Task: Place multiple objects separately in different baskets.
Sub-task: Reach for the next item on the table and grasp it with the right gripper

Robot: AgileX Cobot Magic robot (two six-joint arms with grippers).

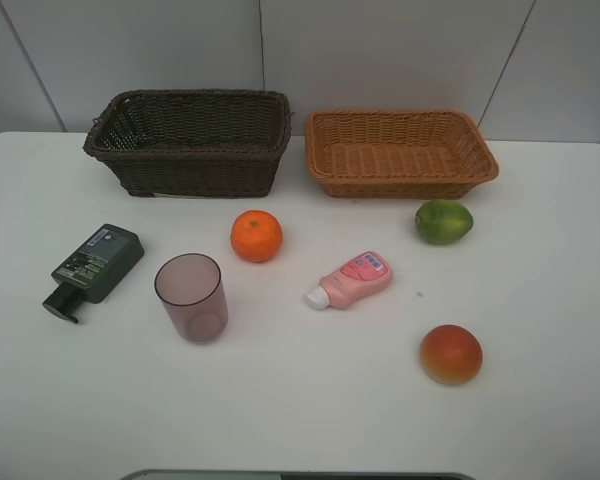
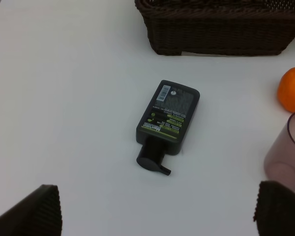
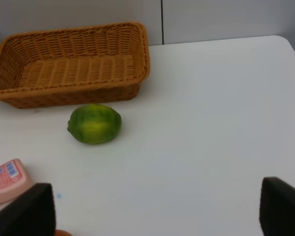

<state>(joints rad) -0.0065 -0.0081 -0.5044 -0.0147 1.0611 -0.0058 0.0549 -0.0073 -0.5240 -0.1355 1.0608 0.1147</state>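
On the white table a dark brown basket point(image 1: 190, 140) and a light orange-tan basket point(image 1: 400, 150) stand at the back, both empty. In front lie a dark green pump bottle point(image 1: 95, 265), a mauve cup point(image 1: 191, 297) standing upright, an orange point(image 1: 256, 236), a pink bottle point(image 1: 352, 279) on its side, a green fruit point(image 1: 443, 221) and a red-yellow fruit point(image 1: 450, 353). My left gripper point(image 2: 157, 209) is open above the table, short of the pump bottle point(image 2: 168, 118). My right gripper point(image 3: 157, 209) is open, short of the green fruit point(image 3: 94, 124). Neither gripper shows in the exterior high view.
The table point(image 1: 300, 420) ends in a front edge near the bottom of the exterior high view. A grey panelled wall point(image 1: 380, 50) rises behind the baskets. The left wrist view also shows the orange point(image 2: 292, 89) and the cup point(image 2: 287, 152).
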